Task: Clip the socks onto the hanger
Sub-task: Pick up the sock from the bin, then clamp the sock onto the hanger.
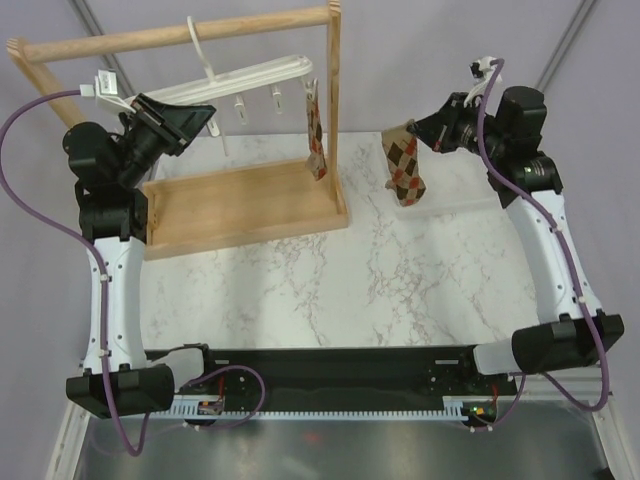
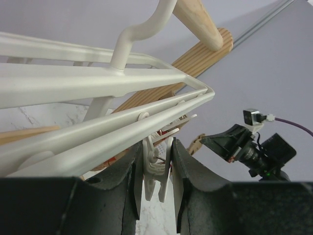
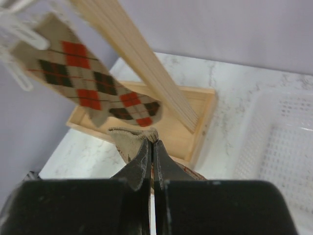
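Observation:
The white hanger (image 1: 262,73) hangs by its hook from the wooden rack's top bar. One argyle sock (image 1: 316,135) hangs from a clip at the hanger's right end; it also shows in the right wrist view (image 3: 83,83). My left gripper (image 1: 203,116) is up at the hanger, and in the left wrist view its fingers (image 2: 188,171) press both sides of a white clip (image 2: 157,169). My right gripper (image 1: 428,133) is shut on the cuff of the second sock (image 1: 404,166), which dangles above the table right of the rack. The cuff (image 3: 133,137) is pinched at the fingertips.
The wooden rack (image 1: 240,205) has a flat base tray and an upright post (image 3: 142,63) between the two socks. A white perforated basket (image 3: 288,142) sits on the marble table at the back right.

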You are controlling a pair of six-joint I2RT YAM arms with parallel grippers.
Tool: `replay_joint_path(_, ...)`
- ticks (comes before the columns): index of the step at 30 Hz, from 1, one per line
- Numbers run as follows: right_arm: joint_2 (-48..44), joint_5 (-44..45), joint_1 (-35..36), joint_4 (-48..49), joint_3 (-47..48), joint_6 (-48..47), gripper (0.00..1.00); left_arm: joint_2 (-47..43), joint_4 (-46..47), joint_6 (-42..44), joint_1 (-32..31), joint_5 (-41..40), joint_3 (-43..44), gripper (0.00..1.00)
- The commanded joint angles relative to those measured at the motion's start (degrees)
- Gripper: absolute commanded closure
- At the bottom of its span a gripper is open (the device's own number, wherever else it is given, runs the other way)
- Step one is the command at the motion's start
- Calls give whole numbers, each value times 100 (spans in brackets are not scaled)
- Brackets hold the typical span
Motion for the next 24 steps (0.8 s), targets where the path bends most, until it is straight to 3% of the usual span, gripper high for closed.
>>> replay_joint_path(1, -519, -721, 183, 485, 193, 607, 100, -231, 438, -343, -15, 504, -21, 98)
replay_joint_path(7, -713, -618, 1211, 819, 439, 1266, 100, -231, 482, -404, -6, 539, -249, 98)
replay_joint_path(8, -730, -461, 1447, 881, 413, 1381, 100, -249, 1030, -874, -15, 739, -267, 98)
replay_joint_path(12, -669, -100, 2116, 1635, 132, 1918, 100, -258, 1035, -949, -6, 706, -258, 98)
replay_joint_path(17, 51, 726, 3310, 1804, 517, 2015, 100, -258, 991, -1133, -15, 662, -197, 98)
replay_joint_path(24, 1158, 1438, 4059, 1866, 1597, 2243, 100, -284, 886, -1055, -15, 671, -170, 98)
